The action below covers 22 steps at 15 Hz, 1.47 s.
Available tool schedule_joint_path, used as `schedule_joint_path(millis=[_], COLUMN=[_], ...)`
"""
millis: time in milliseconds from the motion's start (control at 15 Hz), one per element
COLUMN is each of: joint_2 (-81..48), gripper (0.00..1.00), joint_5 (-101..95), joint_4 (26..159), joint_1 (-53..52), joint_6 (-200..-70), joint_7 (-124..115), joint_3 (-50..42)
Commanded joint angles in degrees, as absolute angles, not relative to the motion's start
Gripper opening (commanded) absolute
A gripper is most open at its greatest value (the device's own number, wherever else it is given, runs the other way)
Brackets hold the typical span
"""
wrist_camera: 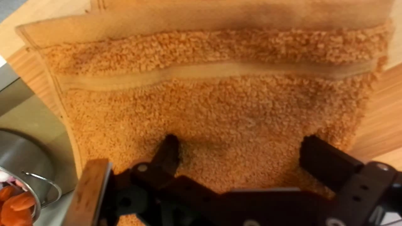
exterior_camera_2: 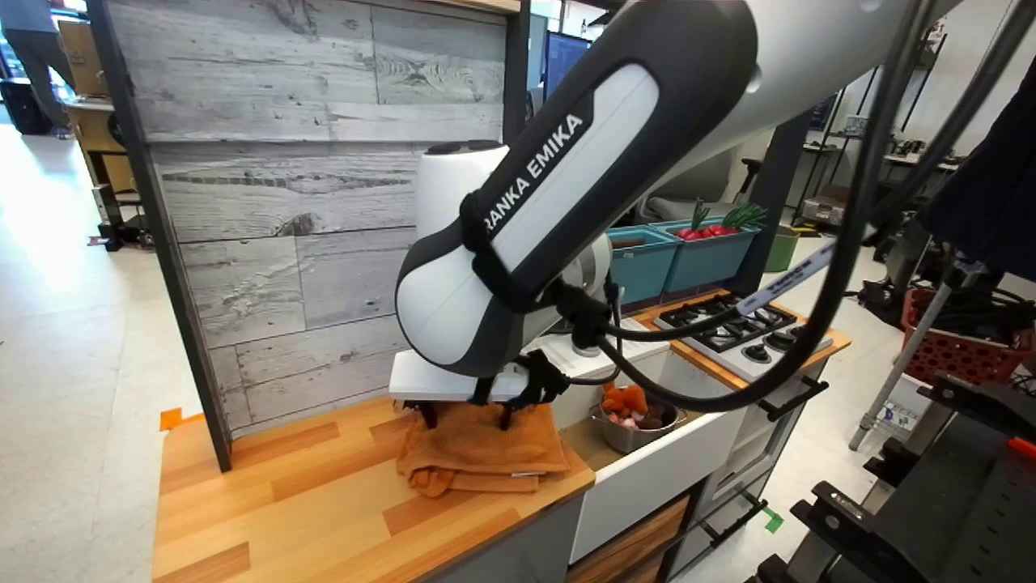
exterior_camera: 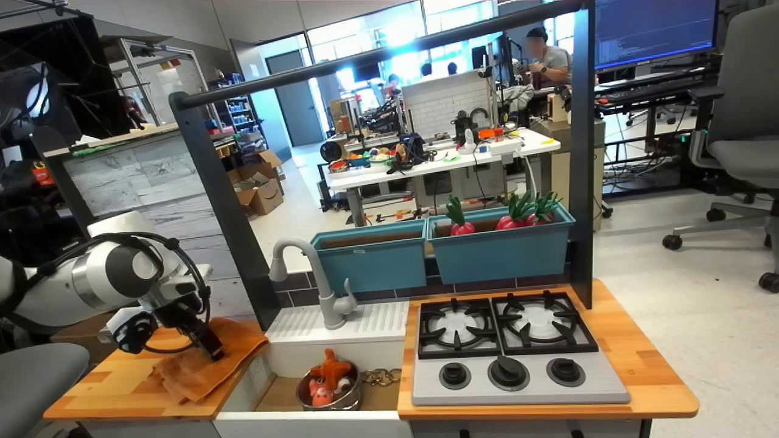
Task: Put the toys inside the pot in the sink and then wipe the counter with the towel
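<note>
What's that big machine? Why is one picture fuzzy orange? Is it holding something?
That's a robot arm. At its end is a gripper, a sort of hand with two fingers. Two pictures look on from outside, from different places. The fuzzy one is taken from the arm's wrist, looking down at the towel. It lies folded on the wooden counter. Nothing is held: the fingers stand open, and I can't tell whether they touch the towel. In the sink is a pot with toys inside.

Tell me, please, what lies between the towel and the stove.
In both exterior views: the sink, holding the pot of toys, and a strip of counter beside the stove. An exterior view also shows a chain in the sink.
</note>
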<state>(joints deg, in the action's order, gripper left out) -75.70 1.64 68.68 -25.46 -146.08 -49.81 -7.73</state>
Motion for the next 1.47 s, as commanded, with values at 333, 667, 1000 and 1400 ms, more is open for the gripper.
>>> schedule_joint_path(millis=[333, 667, 1000, 1400], joint_2=[-83.1, -81.9, -75.9, -61.7], gripper=[1.0, 1.0, 1.0, 1.0], joint_5=[-1.1, 1.0, 1.3, -0.7], joint_4=[54.9, 55.1, 65.8, 81.9], joint_1=[-35.9, -34.4, -30.3, -30.6], joint_6=[-141.5, -139.2, -139.7, -142.6], joint_7=[-51.2, -49.9, -50.1, -43.2], joint_3=[-3.4, -2.6, -3.9, -1.9])
